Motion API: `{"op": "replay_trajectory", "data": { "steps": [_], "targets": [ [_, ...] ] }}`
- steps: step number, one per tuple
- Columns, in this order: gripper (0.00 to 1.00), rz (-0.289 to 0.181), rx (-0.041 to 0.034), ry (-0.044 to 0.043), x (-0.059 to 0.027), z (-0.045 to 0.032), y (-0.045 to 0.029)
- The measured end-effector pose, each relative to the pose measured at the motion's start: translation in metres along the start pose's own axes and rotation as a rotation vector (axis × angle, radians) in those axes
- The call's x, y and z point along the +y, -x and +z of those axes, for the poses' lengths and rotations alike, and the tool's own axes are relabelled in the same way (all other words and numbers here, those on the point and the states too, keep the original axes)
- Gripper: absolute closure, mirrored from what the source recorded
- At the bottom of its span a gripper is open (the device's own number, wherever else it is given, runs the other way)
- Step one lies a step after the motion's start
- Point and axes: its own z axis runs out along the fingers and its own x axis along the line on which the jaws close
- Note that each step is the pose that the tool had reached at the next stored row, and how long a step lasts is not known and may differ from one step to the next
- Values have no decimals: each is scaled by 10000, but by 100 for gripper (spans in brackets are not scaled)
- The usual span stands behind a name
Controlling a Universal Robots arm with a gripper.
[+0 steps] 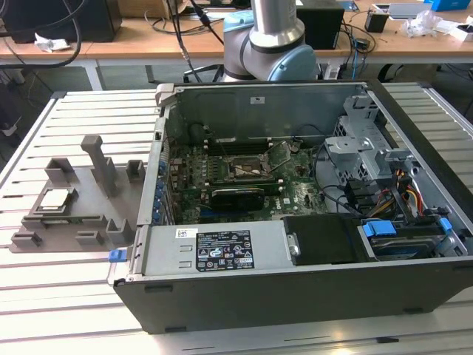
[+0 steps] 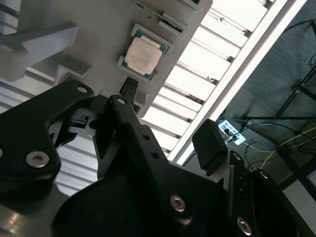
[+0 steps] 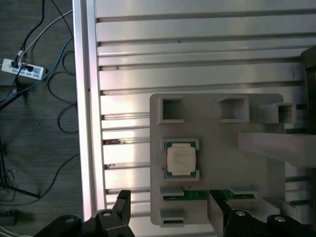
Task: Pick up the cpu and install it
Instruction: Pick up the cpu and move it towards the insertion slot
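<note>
**Open gripper hung over the cpu in its nest**

From where I stood, the slotted table took up most of the scene. The opened case sat on it towards the exterior view's right. Deep in the case, the socket lay bare on the board. The arm rose from behind the case.

On the exterior view's left, well apart from the socket and outside the case, lay a grey fixture with blocks and pockets.

The gripper hung above that fixture. Its fingers were spread wide with nothing between them, and they touched nothing. Both wrist views showed this.

The cpu lay flat in a shallow pocket of the fixture, metal top up. It sat beyond the fingertips and roughly in line with the gap between them. In the exterior view it showed as a pale square near the fixture's outer end.

I judged it a light, stiff and thin piece. The smooth metal lid would offer little friction to a pad, and the underside and rim would be the delicate parts.

Small lips held the pocket at two opposite sides. The other two edges looked freer, so those seemed the places to take hold. A level, gentle pinch across them would suit it, since a tilt could jam it in the pocket.
</note>
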Motion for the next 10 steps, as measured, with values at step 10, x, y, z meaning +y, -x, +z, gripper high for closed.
{"op": "replay_trajectory", "data": {
  "steps": [10],
  "targets": [
    [28, 0, 0, 0, -2, 110, -2]
  ]
}}
